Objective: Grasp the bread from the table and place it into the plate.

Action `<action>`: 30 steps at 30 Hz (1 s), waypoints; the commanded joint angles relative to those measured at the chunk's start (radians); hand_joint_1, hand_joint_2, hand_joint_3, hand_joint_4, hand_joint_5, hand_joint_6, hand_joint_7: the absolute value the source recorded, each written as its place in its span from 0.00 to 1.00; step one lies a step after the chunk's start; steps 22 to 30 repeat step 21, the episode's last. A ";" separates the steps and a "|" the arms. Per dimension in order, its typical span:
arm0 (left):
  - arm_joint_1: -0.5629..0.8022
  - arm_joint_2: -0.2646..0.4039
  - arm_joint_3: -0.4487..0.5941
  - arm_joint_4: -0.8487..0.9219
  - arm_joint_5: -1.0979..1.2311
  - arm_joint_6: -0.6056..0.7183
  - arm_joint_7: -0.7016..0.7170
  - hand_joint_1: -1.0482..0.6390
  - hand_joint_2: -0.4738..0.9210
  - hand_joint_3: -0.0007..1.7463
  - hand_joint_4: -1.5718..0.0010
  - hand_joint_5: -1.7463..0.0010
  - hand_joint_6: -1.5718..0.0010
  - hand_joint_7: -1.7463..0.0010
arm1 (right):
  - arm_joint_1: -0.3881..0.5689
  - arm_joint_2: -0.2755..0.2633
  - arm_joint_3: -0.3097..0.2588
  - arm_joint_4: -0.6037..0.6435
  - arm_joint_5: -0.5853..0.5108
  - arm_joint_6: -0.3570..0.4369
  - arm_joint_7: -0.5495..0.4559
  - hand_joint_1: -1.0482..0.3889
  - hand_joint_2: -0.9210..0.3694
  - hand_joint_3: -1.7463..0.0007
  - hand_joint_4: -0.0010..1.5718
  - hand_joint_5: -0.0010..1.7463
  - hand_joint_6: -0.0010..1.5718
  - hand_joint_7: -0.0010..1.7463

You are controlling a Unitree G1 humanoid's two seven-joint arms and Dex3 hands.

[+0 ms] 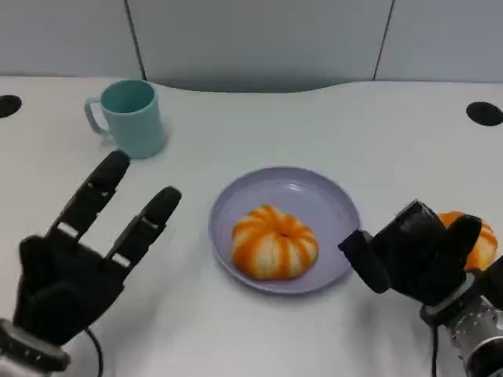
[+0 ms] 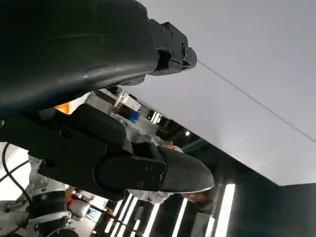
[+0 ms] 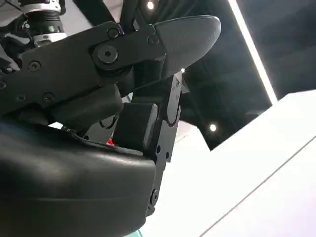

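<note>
Orange-striped bread (image 1: 479, 239) lies on the white surface (image 1: 377, 141) just behind our right robot hand (image 1: 416, 255), whose curled fingers partly hide it; whether they grip it we cannot tell. The plate (image 1: 314, 196), to that hand's left, already holds another bun (image 1: 273, 242). Our left robot hand (image 1: 86, 251) hovers open, farther off.

Both hands are built in matt black plastic: the left hand (image 1: 75, 259) with long segmented fingers (image 1: 98, 188) and a thin black cable trailing at its wrist, the right hand (image 1: 420, 255) joined to a ribbed silver forearm (image 1: 479, 334). Round screws and pivot pins are seen along the fingers (image 3: 106, 52), whose tips are capped with finely textured pads (image 2: 185, 173).
</note>
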 commanded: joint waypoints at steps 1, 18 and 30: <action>0.012 0.001 0.050 0.109 0.046 -0.018 -0.088 0.03 1.00 0.21 0.97 0.62 0.87 0.98 | -0.008 -0.022 0.004 -0.010 0.001 0.003 0.012 0.37 0.00 0.93 0.71 0.72 0.88 0.02; -0.060 -0.060 0.129 0.297 0.179 -0.149 -0.194 0.04 1.00 0.20 0.90 0.60 0.82 0.98 | -0.005 -0.042 -0.002 0.002 0.005 -0.016 0.004 0.35 0.00 0.92 0.72 0.80 0.93 0.06; -0.064 -0.064 0.132 0.310 0.188 -0.151 -0.211 0.05 1.00 0.21 0.89 0.61 0.81 0.98 | 0.005 -0.035 -0.015 -0.011 0.016 -0.044 0.001 0.35 0.00 0.92 0.71 0.82 0.94 0.08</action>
